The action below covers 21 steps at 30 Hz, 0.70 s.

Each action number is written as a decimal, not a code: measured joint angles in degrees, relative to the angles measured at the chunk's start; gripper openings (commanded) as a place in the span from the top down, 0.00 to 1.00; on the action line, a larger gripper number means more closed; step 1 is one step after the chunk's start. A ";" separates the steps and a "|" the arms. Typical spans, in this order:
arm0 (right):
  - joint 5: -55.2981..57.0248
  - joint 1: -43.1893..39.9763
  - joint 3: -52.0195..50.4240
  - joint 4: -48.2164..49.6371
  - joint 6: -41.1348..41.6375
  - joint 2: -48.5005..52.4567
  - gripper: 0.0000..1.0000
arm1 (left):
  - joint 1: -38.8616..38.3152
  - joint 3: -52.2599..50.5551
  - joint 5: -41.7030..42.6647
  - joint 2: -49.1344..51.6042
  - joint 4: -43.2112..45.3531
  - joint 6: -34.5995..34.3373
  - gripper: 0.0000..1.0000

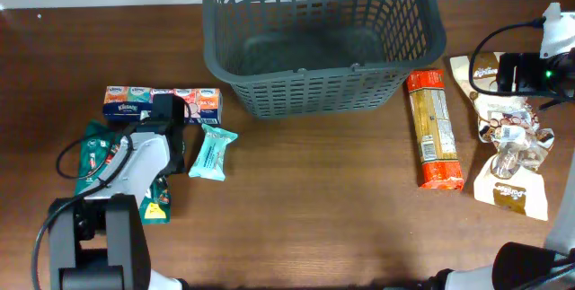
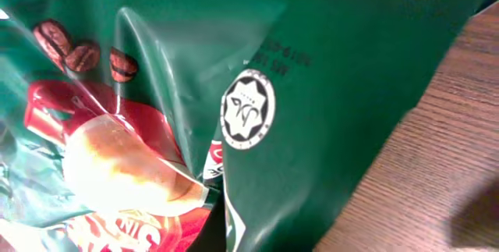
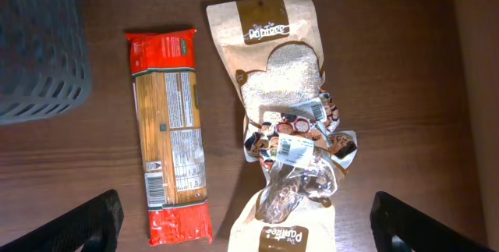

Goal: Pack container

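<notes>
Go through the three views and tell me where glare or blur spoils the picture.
Overhead view: even light, the basket lattice crisp, no strong glare on the table. Left wrist view: far too close to the green coffee packet, with white glare streaks on its foil and the lower left blurred. Right wrist view: sharp on the pasta packet, with some sheen on the clear wrappers.

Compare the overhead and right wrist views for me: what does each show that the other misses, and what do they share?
Only overhead: the green coffee bag under the left arm, the tissue multipack, the teal bar, and the empty inside of the basket. Only right wrist: a close view of the right gripper's fingertips, spread wide above the beige pouches. Both: part of the basket, the spaghetti packet, the pouches and the wooden table.
</notes>
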 measured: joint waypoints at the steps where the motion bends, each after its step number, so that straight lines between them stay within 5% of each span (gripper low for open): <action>1: 0.00 -0.02 0.00 0.00 -0.04 0.00 0.01 | 0.04 0.55 0.26 0.02 -0.94 0.04 0.98; 21: 0.00 -0.02 0.00 0.00 -0.02 0.00 0.01 | 0.20 24.48 6.56 0.57 -16.61 2.64 0.98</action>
